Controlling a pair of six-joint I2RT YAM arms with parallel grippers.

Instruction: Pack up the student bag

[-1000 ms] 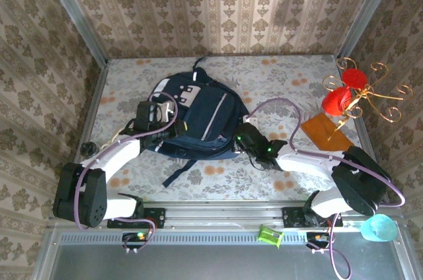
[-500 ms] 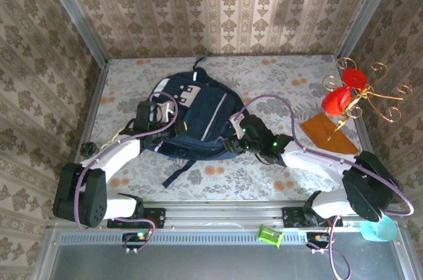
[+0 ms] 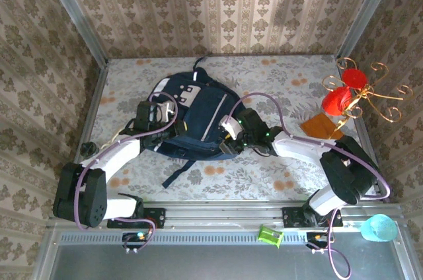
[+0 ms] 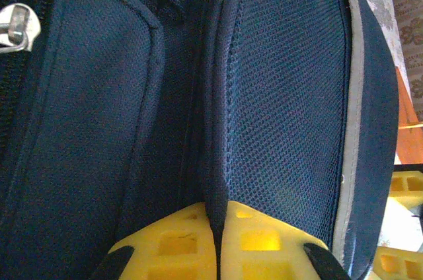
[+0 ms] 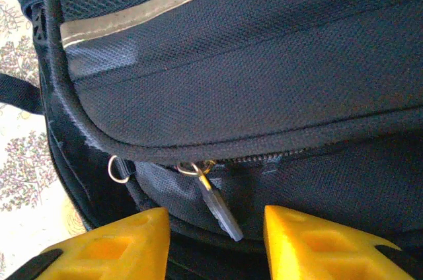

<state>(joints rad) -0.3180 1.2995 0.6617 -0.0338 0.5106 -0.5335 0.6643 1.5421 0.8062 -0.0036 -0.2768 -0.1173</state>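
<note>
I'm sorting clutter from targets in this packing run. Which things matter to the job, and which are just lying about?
Job: student bag; zipper pull; left hand, pinching the bag; right hand, open by the pull.
Lying about: gold wire stand; red cups; teal cup; orange sheet, possibly for packing.

We note dark navy cloth student bag (image 3: pixel 198 118): matt woven fabric, coarse mesh grain close up, corded piping at seams. Grey zip stripe (image 5: pixel 165 2): smoother band, faint sheen. Small zip pull (image 5: pixel 221 212): dull metal tab, bright metal ring. Left gripper (image 4: pixel 217 244), right gripper (image 5: pixel 215 240), fingers (image 5: pixel 106 247): yellow moulded plastic, matt, pocketed surface. We read floral table cover (image 3: pixel 264 174) as soft printed cloth. Gold wire stand (image 3: pixel 365 95): glossy metal.
</note>
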